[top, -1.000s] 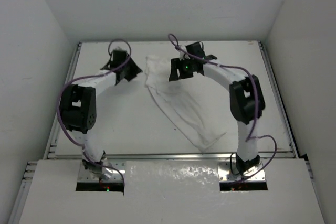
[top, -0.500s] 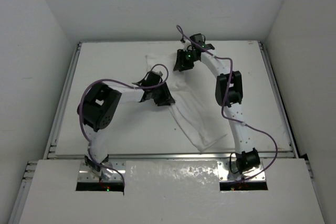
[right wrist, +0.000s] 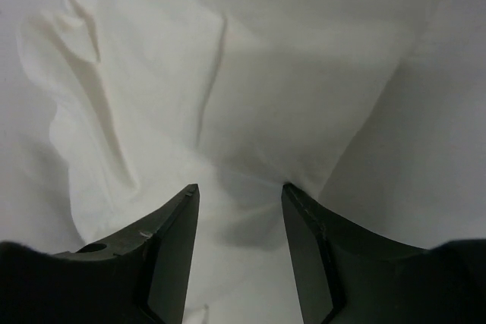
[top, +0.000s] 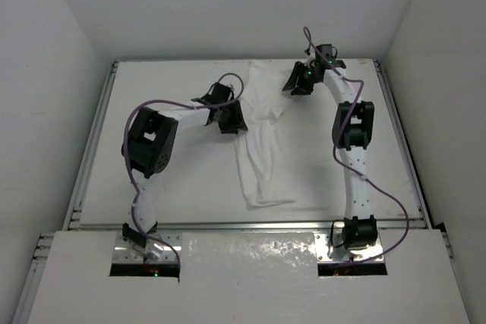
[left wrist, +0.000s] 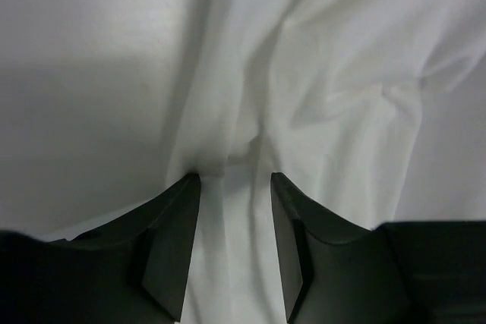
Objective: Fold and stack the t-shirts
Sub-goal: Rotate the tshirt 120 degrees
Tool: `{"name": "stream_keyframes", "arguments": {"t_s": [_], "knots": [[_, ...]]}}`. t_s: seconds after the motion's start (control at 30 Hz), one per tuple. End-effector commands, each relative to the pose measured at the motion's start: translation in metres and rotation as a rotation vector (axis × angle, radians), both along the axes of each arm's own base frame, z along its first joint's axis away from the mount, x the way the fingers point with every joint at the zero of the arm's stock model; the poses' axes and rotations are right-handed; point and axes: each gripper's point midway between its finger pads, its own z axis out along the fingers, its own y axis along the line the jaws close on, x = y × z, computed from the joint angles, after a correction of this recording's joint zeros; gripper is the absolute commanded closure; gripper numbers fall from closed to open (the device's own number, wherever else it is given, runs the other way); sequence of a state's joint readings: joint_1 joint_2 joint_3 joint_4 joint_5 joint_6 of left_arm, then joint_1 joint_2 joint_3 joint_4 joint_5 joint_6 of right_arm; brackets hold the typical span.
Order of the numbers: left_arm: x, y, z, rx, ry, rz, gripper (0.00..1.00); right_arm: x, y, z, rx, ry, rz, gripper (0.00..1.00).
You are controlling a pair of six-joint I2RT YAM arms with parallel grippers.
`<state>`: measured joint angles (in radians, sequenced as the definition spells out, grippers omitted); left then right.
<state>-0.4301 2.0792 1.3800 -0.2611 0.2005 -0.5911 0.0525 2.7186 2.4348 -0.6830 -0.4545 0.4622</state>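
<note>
The white t-shirt (top: 266,149) lies crumpled in a long strip from the far middle of the table (top: 167,180) toward the near edge. My left gripper (top: 228,121) rests at the shirt's upper left edge. In the left wrist view its jaws (left wrist: 231,180) stand apart with wrinkled t-shirt fabric (left wrist: 326,73) running flat through the gap. My right gripper (top: 295,85) is at the shirt's far right corner. In the right wrist view its jaws (right wrist: 237,187) are also apart, astride the t-shirt (right wrist: 266,73), with the cloth's edge caught at the right fingertip (right wrist: 292,191).
Metal rails (top: 91,149) border the table on the left, right and near sides, with white walls close behind and beside it. A white panel (top: 250,263) covers the front between the two arm bases. Purple cables (top: 171,104) loop off both arms.
The right gripper has moved a little to the right and narrowed, and the shirt's top went with it, so the shirt swung from a diagonal to nearly straight. The left gripper came from the left onto the shirt's edge.
</note>
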Motion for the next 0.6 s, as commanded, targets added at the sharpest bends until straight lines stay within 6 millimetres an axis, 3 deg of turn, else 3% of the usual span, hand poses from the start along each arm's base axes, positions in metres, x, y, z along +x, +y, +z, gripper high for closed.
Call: {"name": "stream_keyframes", "arguments": {"t_s": [0.0,0.07,0.1,0.13,0.17,0.2,0.23,0.27,0.3,0.4,0.43,0.47,0.5,0.53,0.57], "knots": [[0.015,0.08,-0.038,0.269,0.079,0.047,0.58,0.006,-0.038,0.012,-0.054,-0.019,-0.081,0.47],[0.018,0.064,-0.016,0.199,0.044,0.0,0.58,0.017,-0.027,0.032,0.017,-0.078,-0.065,0.48],[0.02,0.045,0.021,0.142,-0.054,-0.03,0.58,0.018,-0.02,0.041,0.06,-0.09,-0.045,0.48],[0.0,0.039,0.019,0.131,-0.047,-0.049,0.57,0.023,-0.014,0.05,0.098,-0.125,-0.026,0.47],[-0.009,0.03,0.032,0.124,-0.083,-0.063,0.55,0.021,-0.009,0.051,0.132,-0.118,-0.02,0.4],[-0.026,0.007,0.062,0.1,-0.151,-0.101,0.55,0.02,-0.003,0.06,0.143,-0.138,-0.001,0.36],[-0.049,0.01,0.049,0.122,-0.12,-0.08,0.55,0.017,0.006,0.063,0.171,-0.156,0.037,0.35],[-0.06,0.0,0.055,0.095,-0.157,-0.091,0.56,0.016,0.01,0.069,0.18,-0.173,0.057,0.35],[-0.093,-0.002,0.047,0.091,-0.14,-0.13,0.56,0.015,0.019,0.076,0.177,-0.188,0.074,0.32],[-0.125,0.0,0.039,0.049,-0.121,-0.118,0.57,0.01,0.03,0.096,0.173,-0.207,0.104,0.28],[-0.143,0.01,0.019,0.066,-0.075,-0.12,0.58,0.006,0.035,0.125,0.167,-0.253,0.117,0.28],[-0.146,0.013,0.014,0.065,-0.075,-0.113,0.58,-0.007,0.035,0.111,0.108,-0.221,0.111,0.27],[-0.157,0.018,0.0,0.074,-0.037,-0.117,0.58,-0.02,0.055,0.113,0.049,-0.222,0.135,0.24],[-0.163,0.015,-0.005,0.06,-0.015,-0.13,0.6,-0.042,0.057,0.122,-0.022,-0.213,0.135,0.2],[-0.171,0.016,-0.012,0.076,0.013,-0.143,0.61,-0.054,0.066,0.12,-0.135,-0.227,0.127,0.16]]}}
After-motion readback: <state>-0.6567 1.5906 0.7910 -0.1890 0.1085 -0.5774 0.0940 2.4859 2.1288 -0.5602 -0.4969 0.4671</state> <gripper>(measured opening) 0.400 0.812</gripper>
